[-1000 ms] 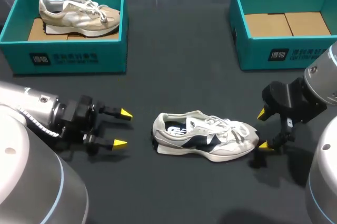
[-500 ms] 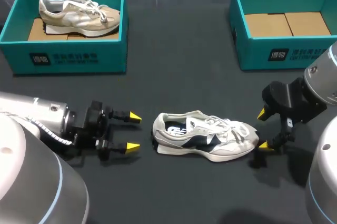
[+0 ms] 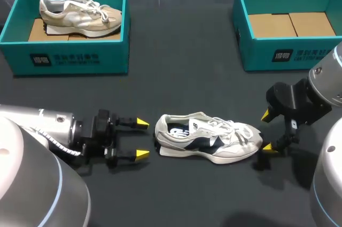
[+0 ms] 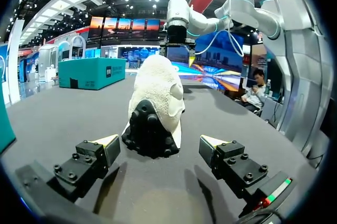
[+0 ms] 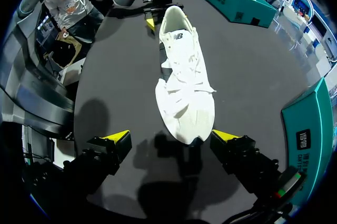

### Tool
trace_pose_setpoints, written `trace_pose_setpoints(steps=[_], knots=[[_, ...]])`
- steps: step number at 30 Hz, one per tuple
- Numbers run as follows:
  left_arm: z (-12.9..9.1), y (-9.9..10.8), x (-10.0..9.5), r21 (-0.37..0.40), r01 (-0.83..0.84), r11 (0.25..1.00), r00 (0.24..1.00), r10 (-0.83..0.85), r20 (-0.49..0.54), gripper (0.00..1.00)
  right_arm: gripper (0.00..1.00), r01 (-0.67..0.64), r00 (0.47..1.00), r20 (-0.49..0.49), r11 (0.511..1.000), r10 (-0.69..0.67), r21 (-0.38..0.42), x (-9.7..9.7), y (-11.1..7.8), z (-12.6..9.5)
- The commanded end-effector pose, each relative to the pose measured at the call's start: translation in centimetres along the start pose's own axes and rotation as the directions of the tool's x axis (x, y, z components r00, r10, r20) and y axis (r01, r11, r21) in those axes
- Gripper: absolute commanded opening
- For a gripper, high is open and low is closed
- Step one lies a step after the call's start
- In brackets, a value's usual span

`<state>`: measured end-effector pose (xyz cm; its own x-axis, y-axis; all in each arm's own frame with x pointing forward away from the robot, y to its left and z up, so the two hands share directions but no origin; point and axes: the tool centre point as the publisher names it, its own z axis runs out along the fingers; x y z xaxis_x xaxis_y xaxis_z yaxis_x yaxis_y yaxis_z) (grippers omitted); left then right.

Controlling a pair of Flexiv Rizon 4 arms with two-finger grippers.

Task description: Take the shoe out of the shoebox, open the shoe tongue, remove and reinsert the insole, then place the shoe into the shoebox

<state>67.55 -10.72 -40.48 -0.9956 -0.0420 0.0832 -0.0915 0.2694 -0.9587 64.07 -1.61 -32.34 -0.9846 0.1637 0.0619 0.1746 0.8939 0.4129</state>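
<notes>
Left claw (image 3: pixel 141 138): standing wide open, holding nothing, its two yellow tips pointing at the heel.
Left claw to shoe (image 3: pixel 208 139): the heel is sitting just ahead of the tips, centred on the gap in the left wrist view, not yet between the fingers and not touching them.
Right claw (image 3: pixel 267 132): also gaping wide and empty, facing the toe from the opposite end.
Right claw to shoe: the toe cap is lying level with the tips and between them in the right wrist view, with bare surface showing on each side.
Shoe: resting upright on its sole on the dark surface (image 3: pixel 181 83), out of any box, laces lying across the tongue.
Long axis: running straight from one claw to the other, heel to my left, toe to my right.
Nearer arm: the right looks slightly closer in, already flanking the toe; the left is stopping just short of the heel.
Step, as I judge it: shoe is out; bracing both ends and opening the tongue is coming up.
Right box (image 3: pixel 288 56): sitting well behind the right claw, showing only its cardboard floor.
Left box (image 3: pixel 75 59): sitting well behind the left claw, holding a tan shoe (image 3: pixel 80 14).
</notes>
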Motion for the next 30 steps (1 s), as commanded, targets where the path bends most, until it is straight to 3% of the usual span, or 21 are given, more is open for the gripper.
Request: trace_pose_setpoints(steps=[1, 30], knots=[[0.9, 0.0, -0.4, 0.004, -0.010, 1.000, 1.000, 0.010, -0.002, 1.00, 1.00, 0.000, 1.000, 0.003, 1.000, 0.000, 0.002, 0.2, 0.0, 0.0], [3.8, 0.1, -2.0, 0.009, -0.019, 1.000, 0.998, 0.019, -0.056, 1.00, 1.00, 0.000, 1.000, 0.003, 1.000, 0.000, 0.002, 0.2, 0.0, 0.0]])
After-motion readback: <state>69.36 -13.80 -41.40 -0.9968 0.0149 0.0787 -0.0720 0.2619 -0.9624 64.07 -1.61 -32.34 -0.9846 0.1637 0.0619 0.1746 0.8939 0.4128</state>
